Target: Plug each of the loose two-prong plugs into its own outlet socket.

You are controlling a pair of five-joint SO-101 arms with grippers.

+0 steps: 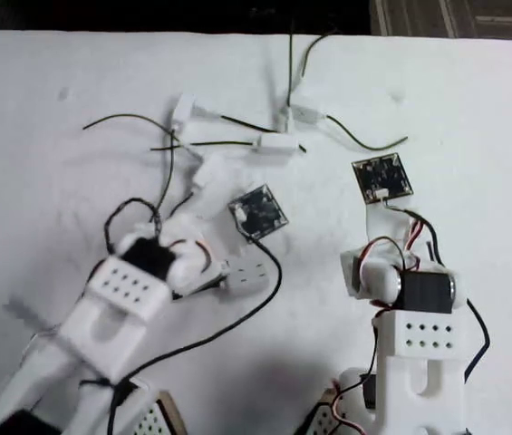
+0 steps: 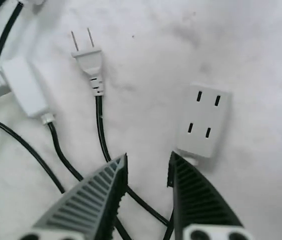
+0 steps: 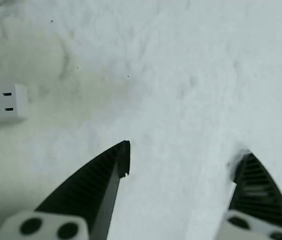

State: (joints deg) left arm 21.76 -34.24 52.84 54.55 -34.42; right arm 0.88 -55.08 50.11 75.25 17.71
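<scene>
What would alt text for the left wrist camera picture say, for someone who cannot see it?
The left gripper hangs open over a white table, holding nothing. Ahead lie a loose two-prong plug on a black cord, a white outlet block with empty slots, and a second white block on a cord.

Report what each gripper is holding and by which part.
Nothing is held. The left gripper is open over a black cord lying on the table; the right gripper is open over the table.

Place: looks like a hobby robotics bench to us
Clues: we see a white-covered table, bare camera boards, loose servo wiring
</scene>
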